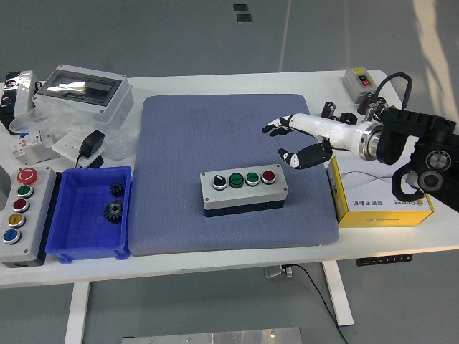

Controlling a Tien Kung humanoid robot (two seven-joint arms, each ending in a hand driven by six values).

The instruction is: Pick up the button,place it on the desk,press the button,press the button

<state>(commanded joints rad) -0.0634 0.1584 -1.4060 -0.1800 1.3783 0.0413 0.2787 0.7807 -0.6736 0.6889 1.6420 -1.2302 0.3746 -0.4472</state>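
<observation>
White desk [215, 261] carrying all items. A blue-grey mat [229, 129], the landmark for this legend, covers the desk's middle.

Right of the mat: the right arm [409, 140] enters from the right edge, black, with a white forearm reaching over the mat's right margin. Below it, just off the mat's right edge, lies a yellow-and-white box [376, 193]. Beyond the mat's far right corner stand a grey switch box [358, 81] and several small black cylinders [330, 109], partly hidden behind the forearm.

Left of the mat: a grey enclosure with a clear lid [82, 89] at the far corner, resting on crumpled clear bags [115, 143]; a black power adapter [91, 147] nearer the mat; a blue bin [90, 213] just beside the mat's near left edge, holding two dark gears [113, 201]; and, outermost, a grey five-button panel [18, 215].

On the mat: the button box [244, 190], grey with a black base, sits on the near half, slightly right of centre. Its top carries a black selector knob, two green buttons and one red button in a row.

Right hand [295, 141]: above the mat's right side, beyond the button box and apart from it, fingers loosely spread, holding nothing. Nothing lies between hand and box.
</observation>
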